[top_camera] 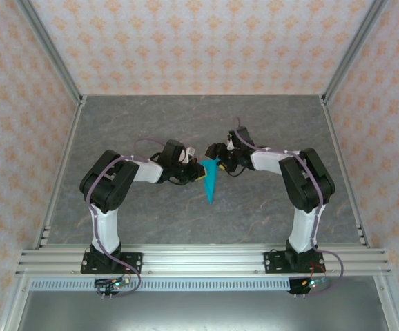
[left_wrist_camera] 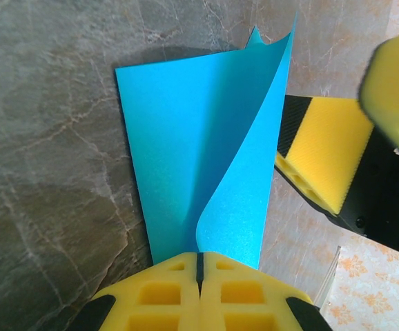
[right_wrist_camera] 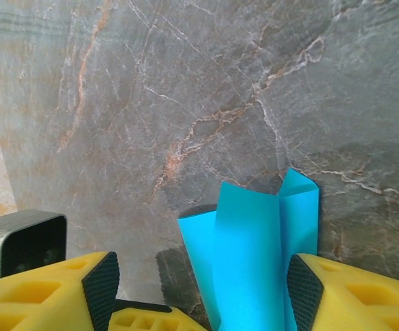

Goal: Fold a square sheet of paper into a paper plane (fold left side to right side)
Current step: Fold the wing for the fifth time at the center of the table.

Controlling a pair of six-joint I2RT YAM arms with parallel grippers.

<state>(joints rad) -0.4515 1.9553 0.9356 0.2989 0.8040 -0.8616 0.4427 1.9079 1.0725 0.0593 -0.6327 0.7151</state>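
Paper plane (top_camera: 211, 185) lies mid-surface (top_camera: 151, 124), already a narrow dart, tip toward 6 o'clock. Left end effector (left_wrist_camera: 201, 269) is clenched on its wide end. Right end effector (right_wrist_camera: 199, 289) is released, straddling the plane from 1 o'clock. 1 flap stands curled, so flattening and creasing probably remain.

Two arms, elbows bent outward, wrists converging mid-table.
Left arm (top_camera: 110, 183), right arm (top_camera: 303, 179); left gripper (left_wrist_camera: 201, 265) pressed closed, pinching paper plane (left_wrist_camera: 206, 152); right gripper (right_wrist_camera: 203, 296) jaws spread apart.

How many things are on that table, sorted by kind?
Robot arms: 2
Blue paper plane: 1
Total: 3
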